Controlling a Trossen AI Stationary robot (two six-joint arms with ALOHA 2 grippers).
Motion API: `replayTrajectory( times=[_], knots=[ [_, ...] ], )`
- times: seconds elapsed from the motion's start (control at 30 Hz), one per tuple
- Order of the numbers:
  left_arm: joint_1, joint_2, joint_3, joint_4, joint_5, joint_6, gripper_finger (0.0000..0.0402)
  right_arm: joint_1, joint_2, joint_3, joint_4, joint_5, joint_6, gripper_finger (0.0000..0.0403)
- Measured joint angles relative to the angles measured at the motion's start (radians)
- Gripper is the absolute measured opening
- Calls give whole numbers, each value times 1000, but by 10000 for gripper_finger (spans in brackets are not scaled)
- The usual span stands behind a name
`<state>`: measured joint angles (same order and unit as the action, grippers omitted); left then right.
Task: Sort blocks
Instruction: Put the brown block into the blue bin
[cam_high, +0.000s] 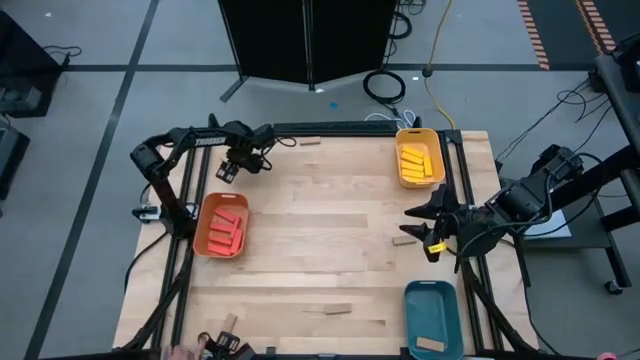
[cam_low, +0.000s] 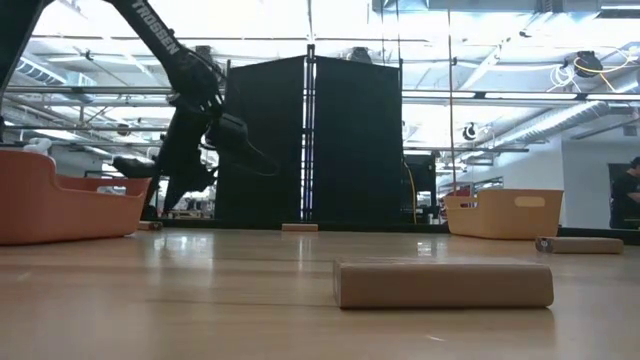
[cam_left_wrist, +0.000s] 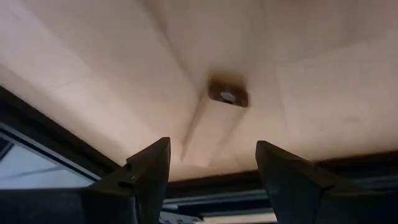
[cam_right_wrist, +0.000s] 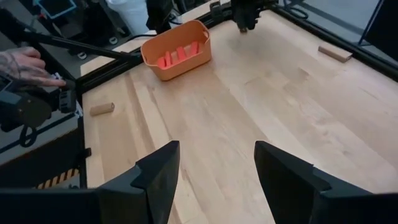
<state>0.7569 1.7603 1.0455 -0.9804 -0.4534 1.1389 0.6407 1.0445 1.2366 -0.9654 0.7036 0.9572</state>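
Blocks: red ones (cam_high: 226, 231) in orange tray (cam_high: 204, 212), yellow ones (cam_high: 418, 163) in yellow tray (cam_high: 402, 134), tan block (cam_high: 403, 240) loose on desk (cam_high: 320, 230). Left gripper (cam_high: 233, 169) near far edge, jaws open, empty. Right gripper (cam_high: 424, 226) beside tan block, jaws open, empty.

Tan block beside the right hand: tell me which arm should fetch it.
Right. The right hand is open and hangs right beside the tan block; the left hand, also open, is at the far-left table corner.
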Motion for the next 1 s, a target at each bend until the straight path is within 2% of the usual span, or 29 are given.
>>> replayTrajectory(
  times=[0.23, 0.6, 0.73, 1.0],
  knots=[
    [3, 0, -59, 88, 2, 79, 233, 0, 26, 0, -15, 5, 27, 201],
    [9, 7, -124, 142, 24, 73, 230, 0, 38, 0, -12, -1, 71, 201],
    [8, 7, -124, 153, 10, 46, 202, 0, 38, 0, -12, 0, 71, 201],
    [7, 7, -124, 160, 5, 45, 106, 0, 39, 0, -12, 2, 79, 201]
  ],
)
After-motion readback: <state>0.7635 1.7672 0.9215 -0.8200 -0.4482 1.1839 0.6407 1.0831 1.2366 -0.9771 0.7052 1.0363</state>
